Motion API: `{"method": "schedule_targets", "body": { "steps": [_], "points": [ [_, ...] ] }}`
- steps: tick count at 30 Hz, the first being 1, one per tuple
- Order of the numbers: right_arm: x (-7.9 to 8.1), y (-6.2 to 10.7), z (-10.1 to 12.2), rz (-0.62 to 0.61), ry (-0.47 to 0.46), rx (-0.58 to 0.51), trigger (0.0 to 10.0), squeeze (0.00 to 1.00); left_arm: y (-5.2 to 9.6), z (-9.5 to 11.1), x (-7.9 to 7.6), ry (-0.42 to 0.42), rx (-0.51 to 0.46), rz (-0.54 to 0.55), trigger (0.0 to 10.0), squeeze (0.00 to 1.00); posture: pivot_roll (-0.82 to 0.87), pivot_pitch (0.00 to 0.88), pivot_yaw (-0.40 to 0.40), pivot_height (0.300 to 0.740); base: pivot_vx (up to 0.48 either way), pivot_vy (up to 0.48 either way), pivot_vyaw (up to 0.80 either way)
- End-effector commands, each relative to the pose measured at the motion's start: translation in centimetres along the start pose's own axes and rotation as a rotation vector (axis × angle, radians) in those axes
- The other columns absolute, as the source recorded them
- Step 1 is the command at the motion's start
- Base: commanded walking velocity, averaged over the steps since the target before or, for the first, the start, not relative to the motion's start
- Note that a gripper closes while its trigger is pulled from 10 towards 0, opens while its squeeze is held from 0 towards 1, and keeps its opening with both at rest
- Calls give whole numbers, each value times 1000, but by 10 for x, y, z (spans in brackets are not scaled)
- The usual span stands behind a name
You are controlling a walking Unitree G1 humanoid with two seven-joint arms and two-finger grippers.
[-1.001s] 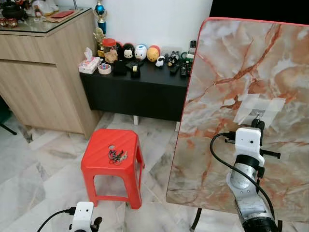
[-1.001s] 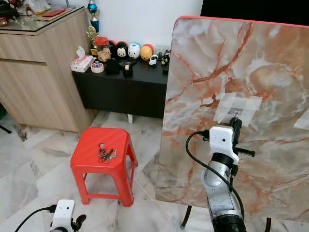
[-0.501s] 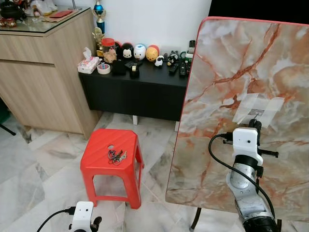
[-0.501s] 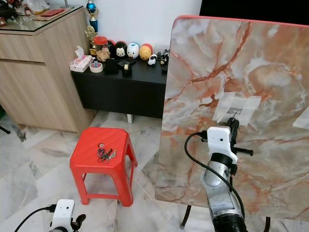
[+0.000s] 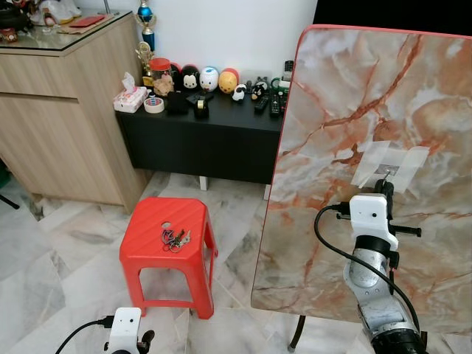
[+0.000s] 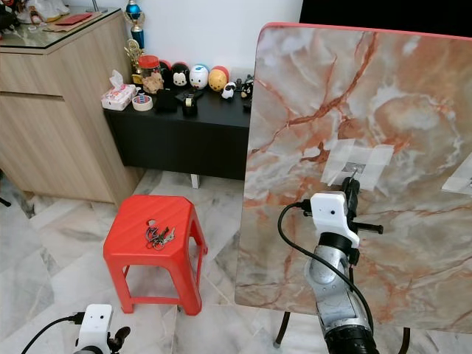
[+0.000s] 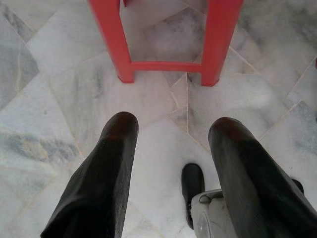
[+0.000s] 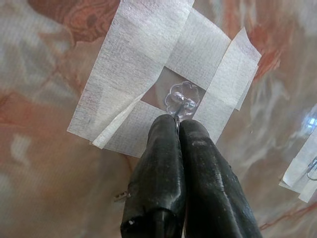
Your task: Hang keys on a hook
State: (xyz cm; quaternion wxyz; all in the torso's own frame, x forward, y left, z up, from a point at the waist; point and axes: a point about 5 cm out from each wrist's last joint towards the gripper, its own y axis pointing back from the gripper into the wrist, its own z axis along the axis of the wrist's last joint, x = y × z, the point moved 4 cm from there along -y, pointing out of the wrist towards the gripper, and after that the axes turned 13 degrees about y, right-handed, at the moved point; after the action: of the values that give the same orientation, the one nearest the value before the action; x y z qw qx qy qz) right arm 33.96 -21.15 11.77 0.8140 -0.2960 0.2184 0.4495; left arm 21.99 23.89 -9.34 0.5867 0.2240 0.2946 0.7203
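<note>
My left gripper [image 7: 168, 148] hangs low near the red stool [image 5: 168, 234], fingers spread wide. The keys [image 5: 174, 237] lie on the stool's seat. Right of the stool, my right gripper [image 8: 179, 124], fingers pressed together, touches the clear hook [image 8: 182, 99] taped to the marble board [image 5: 354, 96].

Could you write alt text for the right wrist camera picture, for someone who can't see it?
Two black fingers pressed shut, tips touching a small clear flower-shaped hook. White tape strips fix the hook to an upright orange-veined marble board.
</note>
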Motion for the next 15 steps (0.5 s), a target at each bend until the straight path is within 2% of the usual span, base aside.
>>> {"method": "schedule_targets", "body": {
  "steps": [1, 10, 15],
  "points": [
    [-4, -4, 12, -18, -2, -54, 10000, 0, 0, -3, -1, 7, 15, 1, 10000, 0, 65, 0, -56, 740, 0, 0, 0],
    [-10, 1, 18, -66, -4, -80, 10000, 0, 0, -3, -2, 8, 15, -2, 10000, 0, 66, 0, -57, 740, 0, 0, 0],
    [-12, 3, 14, -78, 8, -62, 10000, 0, 0, -3, -2, 8, 16, -5, 10000, 0, 69, 0, -57, 740, 0, 0, 0]
  ]
}}
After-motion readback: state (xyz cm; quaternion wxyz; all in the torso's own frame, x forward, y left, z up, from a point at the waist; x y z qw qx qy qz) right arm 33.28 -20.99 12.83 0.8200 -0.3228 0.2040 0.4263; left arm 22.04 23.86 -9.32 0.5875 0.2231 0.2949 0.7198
